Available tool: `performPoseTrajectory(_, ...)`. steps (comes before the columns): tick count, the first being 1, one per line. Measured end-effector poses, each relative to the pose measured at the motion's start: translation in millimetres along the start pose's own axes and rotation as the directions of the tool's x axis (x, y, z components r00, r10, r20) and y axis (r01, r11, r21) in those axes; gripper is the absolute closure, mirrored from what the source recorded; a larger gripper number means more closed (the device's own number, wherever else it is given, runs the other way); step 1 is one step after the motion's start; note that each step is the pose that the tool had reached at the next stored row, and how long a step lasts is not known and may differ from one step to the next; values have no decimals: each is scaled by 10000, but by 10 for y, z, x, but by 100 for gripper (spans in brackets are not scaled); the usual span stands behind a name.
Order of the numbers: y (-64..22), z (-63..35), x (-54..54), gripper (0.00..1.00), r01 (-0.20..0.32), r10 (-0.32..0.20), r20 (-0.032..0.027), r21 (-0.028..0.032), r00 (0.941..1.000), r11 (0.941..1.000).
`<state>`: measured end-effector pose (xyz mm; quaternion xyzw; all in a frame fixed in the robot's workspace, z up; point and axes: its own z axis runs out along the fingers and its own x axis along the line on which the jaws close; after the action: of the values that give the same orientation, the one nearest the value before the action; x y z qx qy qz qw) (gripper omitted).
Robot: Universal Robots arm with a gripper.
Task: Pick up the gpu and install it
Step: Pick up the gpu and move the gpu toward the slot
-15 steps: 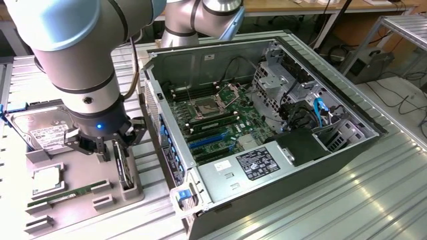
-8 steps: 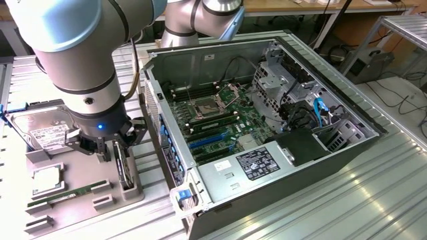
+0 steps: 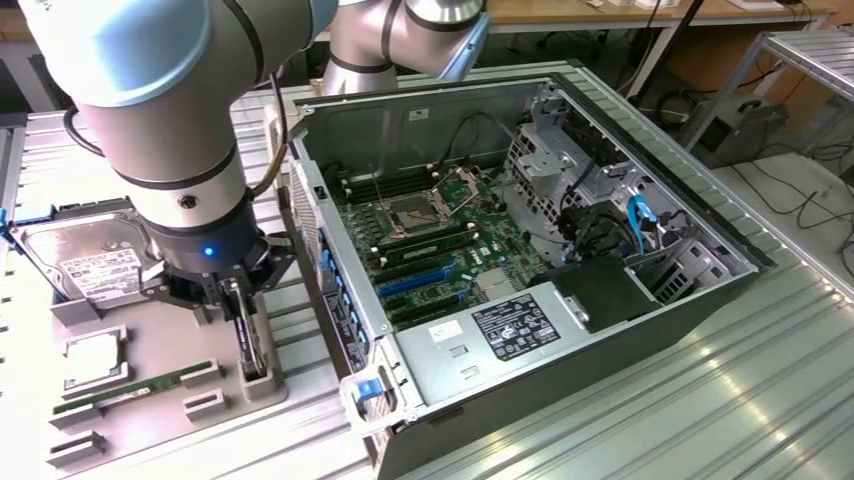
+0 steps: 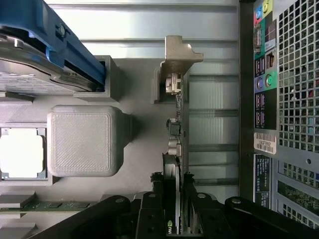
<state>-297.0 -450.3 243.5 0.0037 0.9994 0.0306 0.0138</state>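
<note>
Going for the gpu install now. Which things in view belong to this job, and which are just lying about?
In the job:
gpu, on edge in the grey holder
gripper, right over it
open computer case

Lying about:
hard drive
memory stick
processor chip

Ribbed metal table (image 3: 694, 400) (wooden benches (image 3: 601, 12) behind)

Arm (image 3: 147, 90) reaches down steeply from the top at the exterior view's left, big grey joints stacked one over the other. Wrist (image 3: 200, 235) stands vertical, with a small blue light (image 3: 204, 251) lit on it. Black gripper (image 3: 238, 300) points straight down, set low.
</note>
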Motion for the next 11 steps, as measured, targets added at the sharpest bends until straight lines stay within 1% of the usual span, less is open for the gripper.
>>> performPoseTrajectory(1, 0, -8, -4, 74, -2, 2, -3, -74, 10000, 10000)
performPoseTrajectory(2, 0, -15, -8, 74, -4, 4, -2, -135, 10000, 9999)
performPoseTrajectory(7, 2, -56, -34, 74, -8, 7, -4, -396, 10000, 9992)
performPoseTrajectory(9, 3, -74, -45, 74, -6, 5, -4, -450, 10000, 9990)
performPoseTrajectory(11, 5, -101, -54, 74, 26, -27, -7, -467, 10000, 9989)
